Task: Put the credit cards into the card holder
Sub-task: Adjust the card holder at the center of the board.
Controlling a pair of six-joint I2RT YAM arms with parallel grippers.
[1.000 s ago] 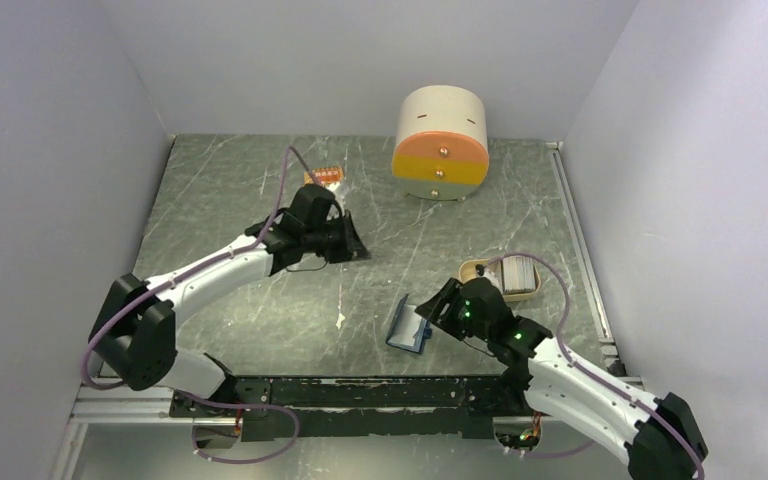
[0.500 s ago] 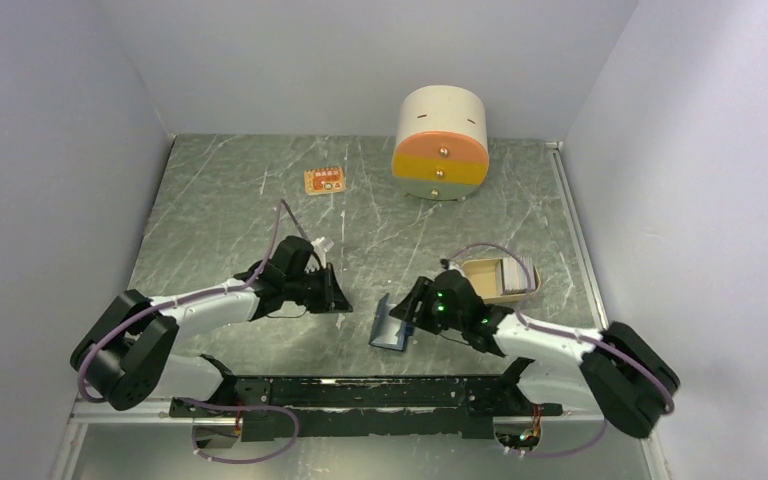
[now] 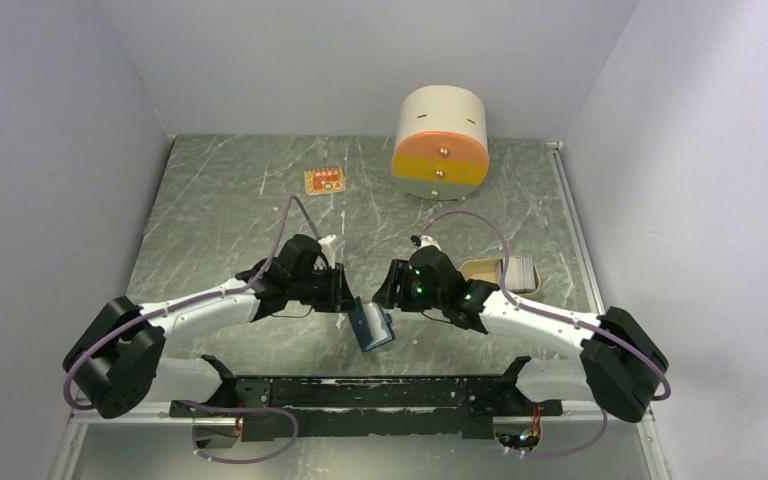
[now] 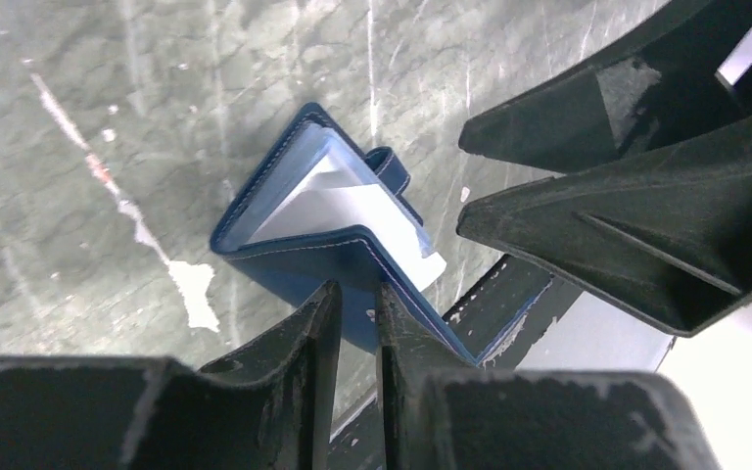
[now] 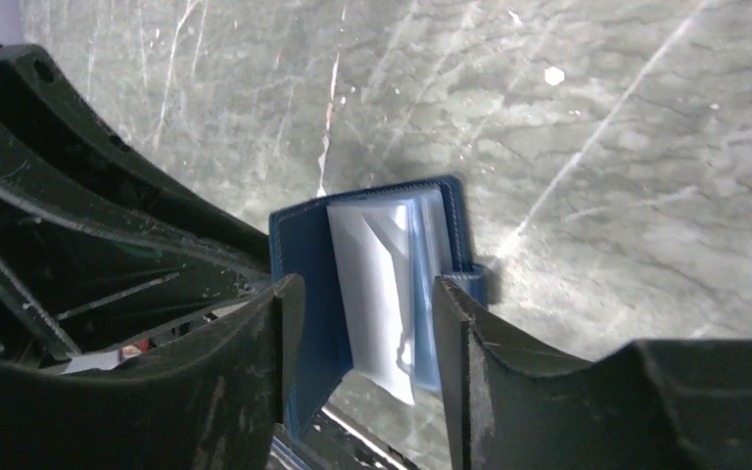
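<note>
Top external view: card holder (image 3: 371, 327) is at near-centre of the table (image 3: 210, 230), close to the front edge, betw. the two grippers. Wrist views show a small navy fold-over case w/ pale stitching round the edge. It's open in a V, w/ clear/white sleeves fanned inside and a snap tab (image 4: 393, 168) sticking off one cover.

Right gripper (image 5: 367, 318) straddles it, jaws approx. half open. One finger is on the outer cover, the other at the sleeves' far side by the tab, but it doesn't have hold of the case yet.

Left gripper (image 4: 357, 318): jaws only a thin slit apart, near cover's edge right at the slit. Can't tell if it's pinched.

Credit cards (image 3: 522, 270) are a stack in a tan tray (image 3: 478, 268) to the right, partly hidden by the right arm.

Further back: orange tag (image 3: 325, 180), red marks too small to read. Cream round drawer unit (image 3: 440, 143) w/ orange & yellow fronts stands by the back wall.
</note>
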